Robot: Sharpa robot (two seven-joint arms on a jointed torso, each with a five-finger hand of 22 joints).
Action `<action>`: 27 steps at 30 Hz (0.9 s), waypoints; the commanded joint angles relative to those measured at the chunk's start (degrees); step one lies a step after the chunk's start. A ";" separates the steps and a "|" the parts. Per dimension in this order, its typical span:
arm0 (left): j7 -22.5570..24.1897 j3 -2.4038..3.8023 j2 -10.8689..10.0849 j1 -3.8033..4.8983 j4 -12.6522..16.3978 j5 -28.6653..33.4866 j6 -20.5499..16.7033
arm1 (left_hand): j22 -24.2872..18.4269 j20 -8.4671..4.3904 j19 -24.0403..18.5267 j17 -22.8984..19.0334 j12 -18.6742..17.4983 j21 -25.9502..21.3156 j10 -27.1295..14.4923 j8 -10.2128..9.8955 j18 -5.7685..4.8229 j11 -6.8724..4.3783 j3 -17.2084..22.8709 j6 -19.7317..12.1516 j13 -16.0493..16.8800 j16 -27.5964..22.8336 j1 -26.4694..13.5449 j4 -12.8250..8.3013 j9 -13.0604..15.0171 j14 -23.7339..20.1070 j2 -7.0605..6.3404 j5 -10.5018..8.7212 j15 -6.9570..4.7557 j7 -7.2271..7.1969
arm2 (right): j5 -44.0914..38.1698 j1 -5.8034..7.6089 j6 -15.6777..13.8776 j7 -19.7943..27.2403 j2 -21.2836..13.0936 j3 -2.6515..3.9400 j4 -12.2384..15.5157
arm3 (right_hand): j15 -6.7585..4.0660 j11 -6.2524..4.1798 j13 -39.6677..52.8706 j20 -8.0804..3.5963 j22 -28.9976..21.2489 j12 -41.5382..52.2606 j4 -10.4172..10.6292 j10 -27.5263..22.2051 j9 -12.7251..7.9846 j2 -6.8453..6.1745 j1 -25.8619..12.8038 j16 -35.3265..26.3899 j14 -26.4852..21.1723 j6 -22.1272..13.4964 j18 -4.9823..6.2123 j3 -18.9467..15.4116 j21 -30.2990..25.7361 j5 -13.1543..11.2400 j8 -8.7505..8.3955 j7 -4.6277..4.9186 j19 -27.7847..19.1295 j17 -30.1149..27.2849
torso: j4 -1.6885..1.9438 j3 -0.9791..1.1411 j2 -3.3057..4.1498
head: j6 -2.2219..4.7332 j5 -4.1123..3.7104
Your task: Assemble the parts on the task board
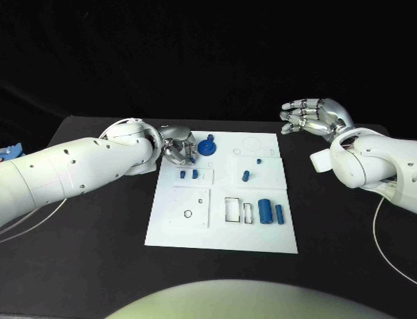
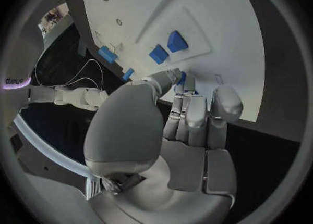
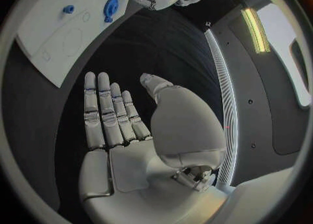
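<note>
White task board (image 1: 223,232) lies flat in the middle of the black table (image 1: 93,266) and serves as the landmark for every position below. Left hand (image 1: 177,147) sits at the board's far-left corner, over its left edge, fingers curled inward. In the left wrist view the thumb and a fingertip (image 2: 175,76) close toward a small blue piece at the board surface; contact looks likely, but whether the piece is actually pinched cannot be told from these views. Blue gear-shaped part (image 1: 206,146) stands on the board just beside this hand, on the side toward the board's centre line; touching or apart cannot be resolved. Right hand (image 1: 312,117) is off the board, beyond its far-right corner and above the table, well apart from all parts. Its fingers are extended and slightly spread, palm empty; the right wrist view confirms nothing held (image 3: 120,130). Remaining parts on the board: two small blue blocks (image 1: 188,174) side by side in the left-middle area, nearer than the left hand; a small blue peg (image 1: 245,176) near the board's centre; a tiny blue stud (image 1: 259,160) just beyond it toward the far edge; two blue cylinders (image 1: 271,213) lying side by side in the near-right area, next to an outlined rectangular recess (image 1: 233,209). A circular outline (image 1: 253,143) marks the far-right area of the board.
</note>
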 commanded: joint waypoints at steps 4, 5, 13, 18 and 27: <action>-0.25 -0.04 0.26 -0.06 0.08 0.14 0.71 | 0.00 -0.07 0.18 0.12 -0.39 0.24 0.30 0.08 -0.70 0.00 0.11 0.43 -0.03 -0.04 -0.45 -0.39 0.11 0.07 0.14 0.00 -0.24 0.11 | -0.35 -0.02 0.32 0.56 0.03 0.02 0.04 | -0.09 -0.08 -0.07 0.01 -0.06 0.18 -0.02 -0.51 -0.06 0.44 0.27 -0.30 0.17 -0.26 0.53 -0.22 -0.22 0.38 0.27 5.40 0.29 0.02 | -0.04 0.00 0.02 | 0.01 0.00; -0.38 -0.04 0.27 -0.06 0.06 0.14 0.80 | -0.06 -0.08 0.15 0.16 -0.41 0.20 0.29 0.07 -0.69 0.00 0.10 0.42 -0.03 -0.02 -0.46 -0.40 0.11 0.08 0.12 0.00 -0.24 0.11 | -0.35 -0.02 0.32 0.56 0.02 0.02 0.04 | -0.09 -0.08 -0.07 0.01 -0.06 0.18 -0.02 -0.51 -0.06 0.44 0.27 -0.30 0.17 -0.26 0.53 -0.22 -0.22 0.38 0.27 5.40 0.29 0.02 | -0.04 0.01 0.02 | 0.00 0.00; -1.49 -0.05 0.55 -0.05 -0.25 0.03 1.37 | -1.18 -0.16 -0.50 0.70 -1.50 -0.54 -0.61 -0.96 -0.50 0.42 0.00 -0.61 -0.11 0.13 -0.98 -0.47 -0.05 0.01 0.03 0.04 0.03 0.45 | -0.34 -0.02 0.33 0.55 0.01 0.02 0.08 | -0.09 -0.07 -0.16 0.00 -0.24 0.31 0.02 -0.57 -0.13 0.47 0.28 -0.37 0.18 -0.30 0.52 -0.33 -0.29 0.38 0.34 5.40 0.37 0.03 | 0.03 -0.02 0.01 | -0.08 -0.03; -1.85 -0.06 0.66 -0.04 -0.39 0.01 1.44 | -1.65 -0.07 -0.79 0.47 -2.07 -0.87 -1.12 -1.40 -0.41 0.65 0.02 -0.97 -0.16 0.09 -1.14 -0.54 -0.11 -0.19 0.02 0.04 0.22 0.62 | -0.34 -0.02 0.35 0.54 0.01 0.02 0.10 | -0.09 -0.07 -0.16 0.00 -0.24 0.31 0.02 -0.57 -0.13 0.47 0.28 -0.37 0.18 -0.30 0.52 -0.33 -0.29 0.38 0.34 5.40 0.37 0.03 | -0.01 -0.02 0.02 | -0.07 0.01; -1.88 -0.07 0.71 -0.04 -0.43 -0.01 1.12 | -1.84 -0.03 -0.94 0.34 -2.51 -1.02 -1.58 -1.67 -0.37 0.83 0.06 -1.13 -0.21 0.08 -1.22 -0.59 -0.13 -0.33 0.08 0.04 0.38 0.74 | -0.33 -0.02 0.38 0.52 0.00 0.02 0.11 | -0.09 -0.07 -0.16 0.00 -0.24 0.31 0.02 -0.57 -0.13 0.47 0.28 -0.37 0.18 -0.30 0.52 -0.33 -0.29 0.38 0.34 5.40 0.37 0.03 | -0.01 -0.02 0.02 | -0.10 -0.01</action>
